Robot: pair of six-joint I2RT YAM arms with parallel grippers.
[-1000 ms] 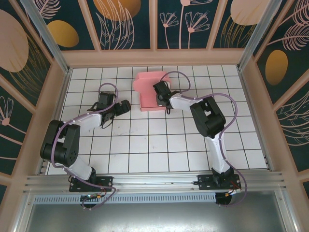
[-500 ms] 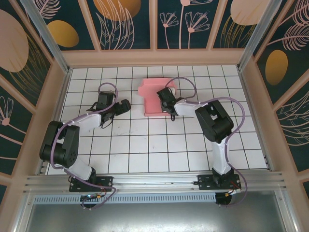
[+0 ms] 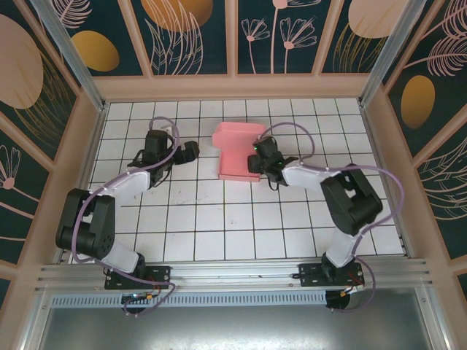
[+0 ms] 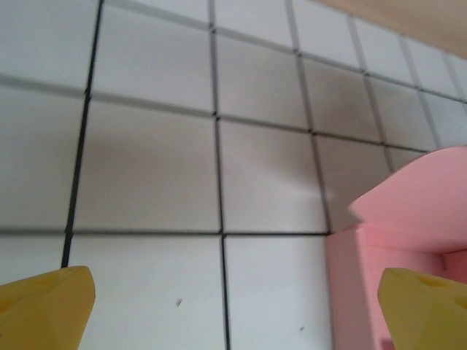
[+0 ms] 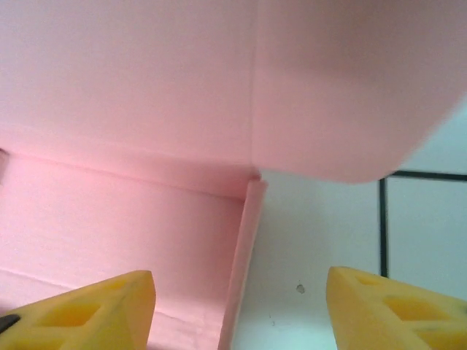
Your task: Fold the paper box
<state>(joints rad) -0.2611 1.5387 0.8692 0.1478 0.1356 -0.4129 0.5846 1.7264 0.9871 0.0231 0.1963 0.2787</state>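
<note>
White tiled tabletop (image 3: 219, 219) (black grout lines) carries the pink paper box (image 3: 237, 149) toward its far side, floral wall panels (image 3: 190, 36) beyond. Left hand (image 3: 193, 151) gapes empty beside it. Right hand (image 3: 252, 162), clamped a second ago, now straddles the box's right wall, fingers parted, gripping nothing.

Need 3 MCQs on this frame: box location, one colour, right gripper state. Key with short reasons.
1. The paper box lies: A) on the far half of the table, between the grippers; B) by the arm bases; C) against the left wall.
2. The left gripper has fingers coloured: A) black; B) yellow; C) pink.
3. The right gripper is: A) shut on the box; B) shut on nothing; C) open.
Key: 1A, top view shows it on far tiles; 2B, yellow tips in its wrist view; 3C, fingers apart astride a box wall.
</note>
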